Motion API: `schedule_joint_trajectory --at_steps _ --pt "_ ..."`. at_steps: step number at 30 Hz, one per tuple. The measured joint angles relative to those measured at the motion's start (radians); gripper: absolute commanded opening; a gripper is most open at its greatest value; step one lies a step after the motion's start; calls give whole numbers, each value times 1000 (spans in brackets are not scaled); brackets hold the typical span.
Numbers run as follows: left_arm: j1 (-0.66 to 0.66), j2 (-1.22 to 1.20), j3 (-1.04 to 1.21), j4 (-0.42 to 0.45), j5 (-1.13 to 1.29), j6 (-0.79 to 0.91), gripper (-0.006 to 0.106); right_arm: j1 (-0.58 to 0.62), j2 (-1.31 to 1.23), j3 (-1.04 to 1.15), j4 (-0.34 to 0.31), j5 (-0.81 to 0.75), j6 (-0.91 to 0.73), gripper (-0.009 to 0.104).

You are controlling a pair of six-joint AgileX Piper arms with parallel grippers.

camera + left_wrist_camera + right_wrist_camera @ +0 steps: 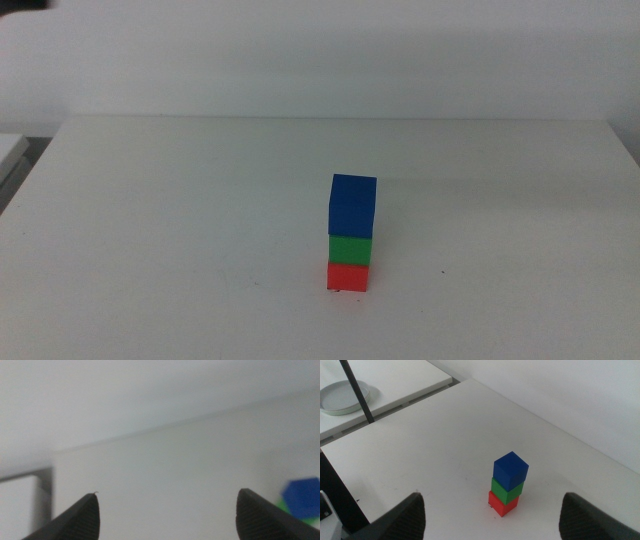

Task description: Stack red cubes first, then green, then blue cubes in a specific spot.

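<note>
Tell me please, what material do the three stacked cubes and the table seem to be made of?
The blue cube, green cube and red cube look like matte painted wood or plastic: flat colour, no shine, sharp edges. I cannot tell which. The table looks like smooth white laminate, plain and even.

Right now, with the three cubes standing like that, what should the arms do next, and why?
Probably nothing more than keep both arms back. The blue cube sits on the green cube, which sits on the red cube, so the stack looks done. The left gripper and right gripper are open, empty and away from it. Any approach risks toppling it.
</note>
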Motion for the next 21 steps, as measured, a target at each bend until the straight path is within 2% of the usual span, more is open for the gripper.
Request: schedule_joint_trajectory --at_steps 2,5,10,21 --pt "101 -97 108 -49 -91 60 92 0 0 0 0 0 0 69" --pt "167 -198 230 -82 -193 89 92 0 0 0 4 0 0 69" --pt "185 -275 321 -113 -236 102 92 0 0 0 4 0 0 69" --pt "187 -311 332 -128 -272 104 92 0 0 0 5 0 0 69"
